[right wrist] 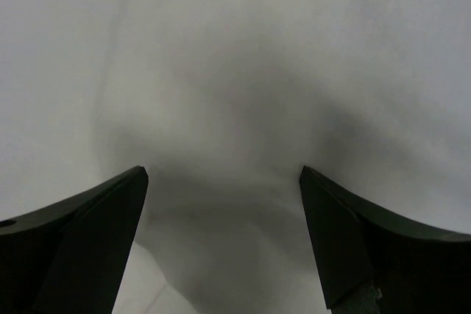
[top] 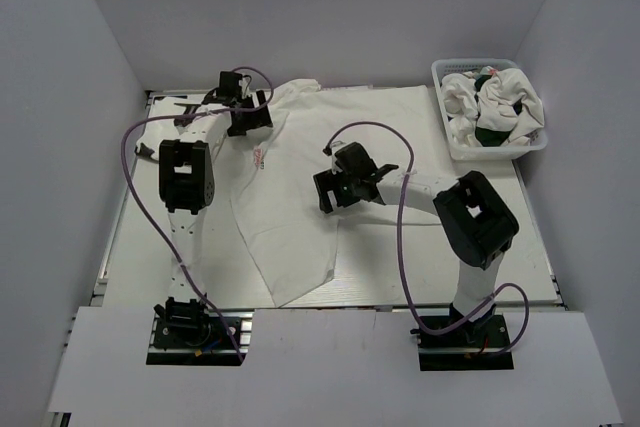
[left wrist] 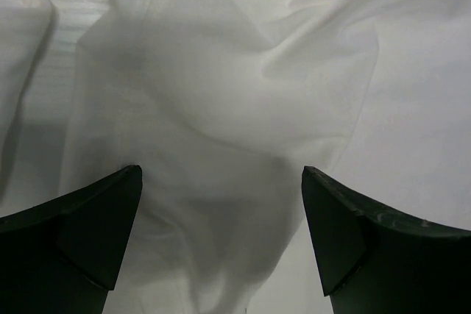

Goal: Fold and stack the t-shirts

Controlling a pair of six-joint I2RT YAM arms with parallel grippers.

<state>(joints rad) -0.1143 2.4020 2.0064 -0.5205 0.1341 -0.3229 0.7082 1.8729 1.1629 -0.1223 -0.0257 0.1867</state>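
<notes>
White cloth fills what both of my wrist cameras see. It is one big t-shirt, lying spread on the tabletop. From above, its long way runs left to right, with a sleeve reaching down toward the near middle. A small red print shows near its left end.

My left fingers are spread wide apart and hold nothing. They hang over the left end of the t-shirt, where the cloth is bunched. A soft fold humps up right between them and runs away from me, so it lies straight ahead in the gap.

My right fingers are spread wide too, and they hold nothing. They hang over the near side of the t-shirt, by its near sleeve. The cloth under them looks smooth and flat (it is blurry, so I cannot tell if they touch it).

So each arm has its own spot: the left one is nearer the left end and the right one is nearer the near edge. I think the next move is to pinch down at both spots and fold the cloth over.

The other t-shirts are crumpled in the basket at the far right, well apart from both arms.
</notes>
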